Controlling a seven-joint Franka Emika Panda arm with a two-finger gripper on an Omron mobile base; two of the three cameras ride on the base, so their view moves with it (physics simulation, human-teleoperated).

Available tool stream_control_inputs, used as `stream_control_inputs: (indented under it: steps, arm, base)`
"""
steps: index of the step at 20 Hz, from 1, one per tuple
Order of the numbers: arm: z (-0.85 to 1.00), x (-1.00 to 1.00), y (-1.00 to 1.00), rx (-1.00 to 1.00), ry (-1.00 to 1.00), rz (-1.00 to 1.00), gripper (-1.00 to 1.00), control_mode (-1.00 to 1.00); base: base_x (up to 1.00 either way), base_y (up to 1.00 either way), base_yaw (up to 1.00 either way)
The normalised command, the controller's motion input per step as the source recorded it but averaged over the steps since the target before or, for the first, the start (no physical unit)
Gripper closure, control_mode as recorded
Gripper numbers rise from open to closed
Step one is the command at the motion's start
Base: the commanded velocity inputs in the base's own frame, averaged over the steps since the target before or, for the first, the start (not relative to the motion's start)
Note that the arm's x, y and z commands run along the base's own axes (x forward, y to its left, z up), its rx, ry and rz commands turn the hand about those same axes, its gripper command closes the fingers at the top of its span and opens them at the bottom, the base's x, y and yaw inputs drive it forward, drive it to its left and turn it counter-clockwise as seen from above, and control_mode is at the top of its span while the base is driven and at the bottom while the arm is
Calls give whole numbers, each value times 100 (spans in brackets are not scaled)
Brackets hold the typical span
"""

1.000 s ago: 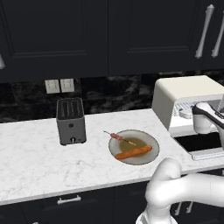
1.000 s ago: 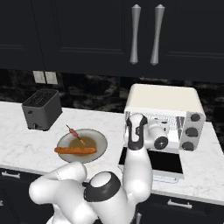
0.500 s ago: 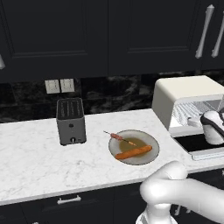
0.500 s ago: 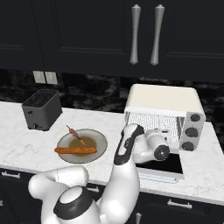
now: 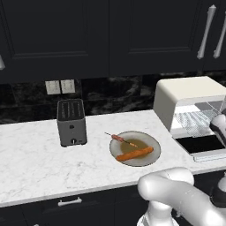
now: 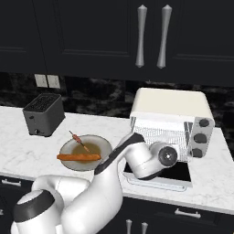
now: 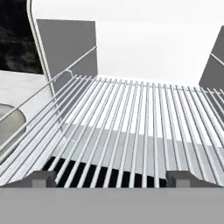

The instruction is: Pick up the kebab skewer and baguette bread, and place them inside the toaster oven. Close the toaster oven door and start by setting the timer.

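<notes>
The kebab skewer (image 5: 121,140) (image 6: 80,140) and the orange-brown baguette bread (image 5: 134,153) (image 6: 78,157) lie on a round plate (image 5: 152,143) (image 6: 103,145) on the counter. To the plate's right stands the cream toaster oven (image 5: 187,90) (image 6: 171,101). The toaster oven door (image 5: 205,145) (image 6: 157,178) is folded down flat. My hand (image 6: 157,159) hovers over the door, facing the oven's mouth. In the hand view my gripper (image 7: 112,178) is open and empty, its fingertips (image 7: 41,177) just before the wire rack (image 7: 131,127).
A dark-grey slot toaster (image 5: 70,122) (image 6: 43,114) stands left of the plate by the back wall. Dark cabinets with silver handles (image 6: 141,35) hang above. The marble counter (image 5: 35,163) runs left of the plate; its front edge is near.
My hand has drawn back out of the oven's opening, ending low over the open door. The skewer, bread and plate have not moved.
</notes>
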Motion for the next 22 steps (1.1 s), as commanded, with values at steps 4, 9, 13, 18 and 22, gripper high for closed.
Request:
stream_control_inputs:
  steps: [4,9,13,18,22]
  arm:
    - [38,-69,-20,-5,26,2,-100,-100]
    - [100,-90,13,-1,2,8,-100,-100]
    - [43,-97,100,-10,4,6,-100,-100]
    - [18,-38,100,-8,6,0,-100,-100]
    - [12,-4,100,-9,5,5,-100,-100]
  base:
    - [0,0,0]
    - [0,0,0]
    - [0,0,0]
    - [0,0,0]
    - [0,0,0]
